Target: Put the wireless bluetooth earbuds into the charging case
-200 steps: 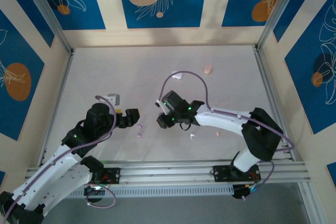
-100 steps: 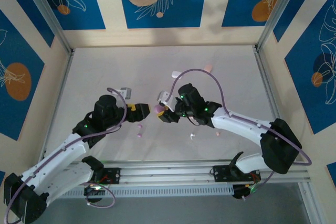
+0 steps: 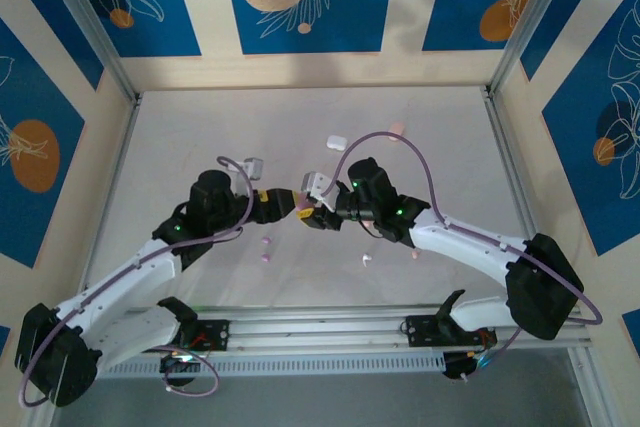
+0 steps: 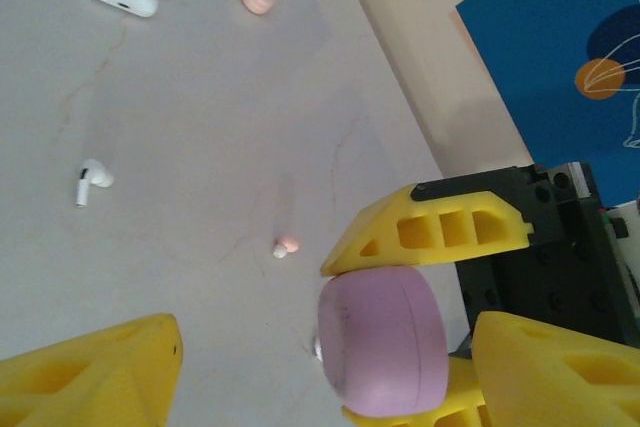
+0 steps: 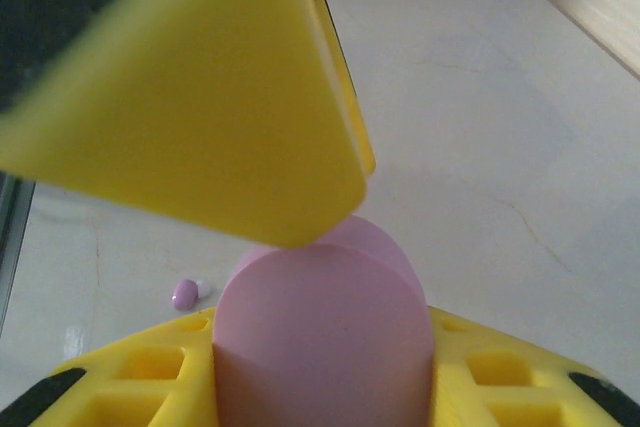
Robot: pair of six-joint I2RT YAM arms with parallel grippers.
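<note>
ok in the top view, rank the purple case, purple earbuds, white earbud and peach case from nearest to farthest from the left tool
1. purple case, right at the tip of the left tool.
2. purple earbuds, a pair on the table just to its near side.
3. white earbud, off to the near right.
4. peach case, far back on the right.

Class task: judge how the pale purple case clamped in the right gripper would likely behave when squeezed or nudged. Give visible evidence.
The purple case looks smooth and rounded, so it may slip in the right gripper. It shows no dent where the yellow fingers press, so it is probably rigid. Set down, its curved sides might let it rock.
</note>
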